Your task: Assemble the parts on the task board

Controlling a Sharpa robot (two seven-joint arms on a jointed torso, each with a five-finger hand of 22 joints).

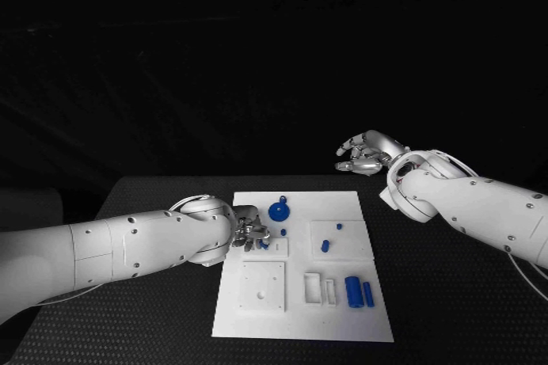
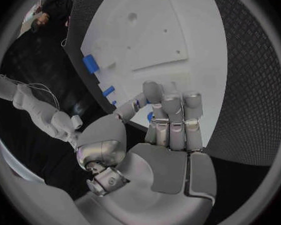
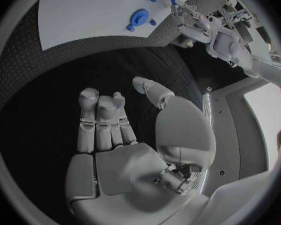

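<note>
A flat white rectangular plastic task board (image 1: 299, 317) is lying in the middle of the table. On it, a round blue disc part (image 1: 279, 214) is sitting near its far edge, two small blue pegs (image 1: 325, 245) are lying mid-board, and two blue cylinders (image 1: 359, 291) are lying side by side near its right edge.

The left robot hand (image 2: 168, 127) hovers over the edge of the white board (image 2: 153, 40), its fingers (image 2: 172, 110) held close together and the thumb bent in toward them, with a bit of blue (image 2: 150, 117) showing between. Two blue parts (image 2: 90, 63) sit along the board's rim, and dark textured tabletop (image 2: 247, 85) lies beside it.
</note>
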